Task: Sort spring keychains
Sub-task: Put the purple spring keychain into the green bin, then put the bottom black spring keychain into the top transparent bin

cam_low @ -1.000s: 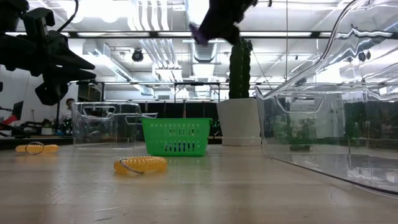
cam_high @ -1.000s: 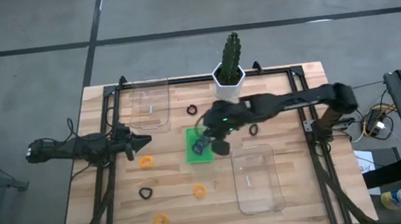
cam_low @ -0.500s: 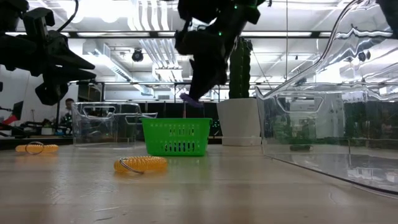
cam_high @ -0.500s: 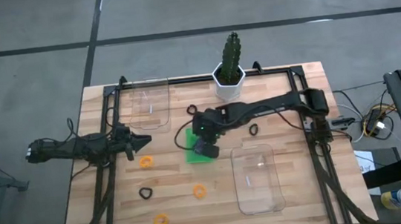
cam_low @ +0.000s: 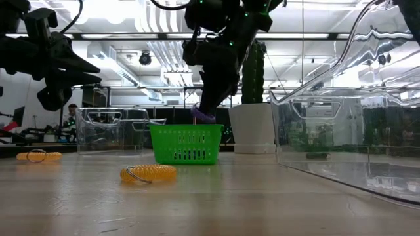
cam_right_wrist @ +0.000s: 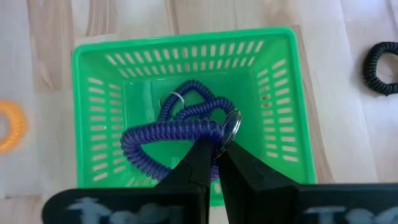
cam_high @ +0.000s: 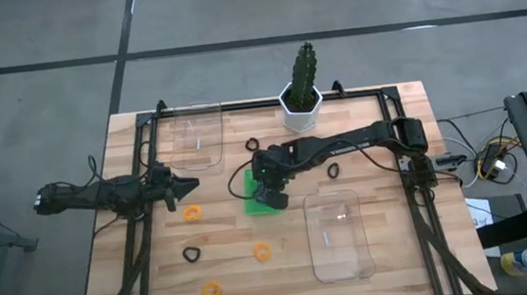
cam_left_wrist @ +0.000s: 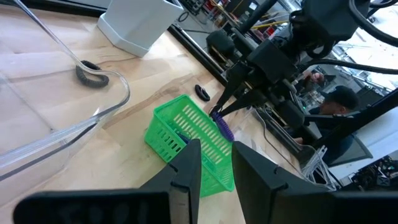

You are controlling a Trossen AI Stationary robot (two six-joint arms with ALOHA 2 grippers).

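Right pincer (cam_right_wrist: pixel 211 155) clenched on purple spring keychain (cam_right_wrist: pixel 168 140), hanging over green basket (cam_right_wrist: pixel 99 53) mid-surface | coil looks light, floppy, springy | best gripped by its ring | left pincer (cam_high: pixel 189 186) waits left edge

A: What is sitting on the counter (cam_high: pixel 373 254)?
B: A green basket (cam_high: pixel 254 196) is standing mid-counter, a potted cactus (cam_high: pixel 302 86) is standing at the far edge, and two clear bins (cam_high: pixel 196 140) (cam_high: pixel 340 236) are lying apart.
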